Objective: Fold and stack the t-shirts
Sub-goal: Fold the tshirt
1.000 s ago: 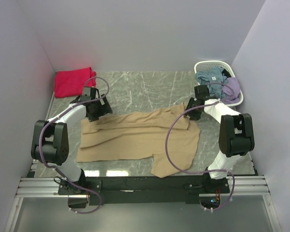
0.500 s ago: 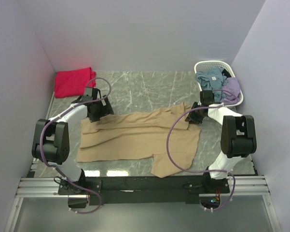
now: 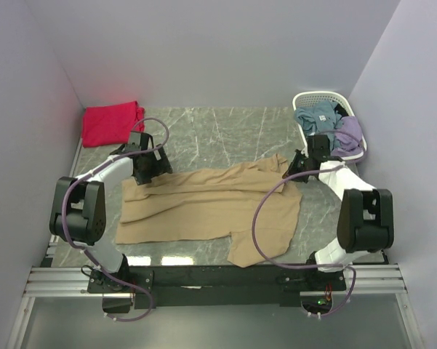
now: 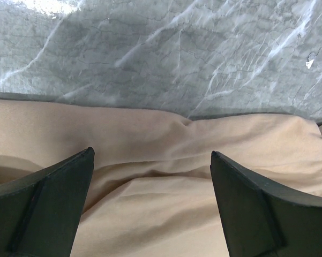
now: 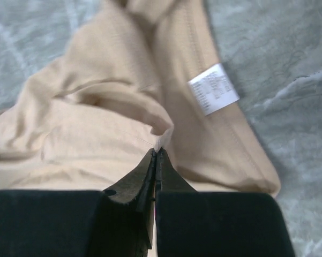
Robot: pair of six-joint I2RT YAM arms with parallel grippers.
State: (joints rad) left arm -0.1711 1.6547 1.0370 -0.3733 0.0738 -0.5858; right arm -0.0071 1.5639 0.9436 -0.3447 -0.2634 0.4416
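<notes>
The tan t-shirt (image 3: 211, 203) lies spread across the middle of the table, partly folded. My left gripper (image 3: 147, 173) is open and hovers over its far left edge; the cloth (image 4: 150, 203) shows between the two fingers (image 4: 48, 198). My right gripper (image 3: 294, 169) is shut on a fold of the tan t-shirt (image 5: 112, 128) at its far right corner, beside the white neck label (image 5: 213, 88). The red-pink t-shirt (image 3: 110, 122) lies folded at the far left corner.
A white lattice basket (image 3: 321, 99) with blue and purple clothes stands at the far right, just behind my right arm. The grey marble table (image 3: 218, 134) is walled on three sides. A black rail (image 3: 218, 276) runs along the near edge.
My right gripper has moved right and slightly away, while the tan t-shirt's far right corner has stayed in place. The left gripper has barely moved.
</notes>
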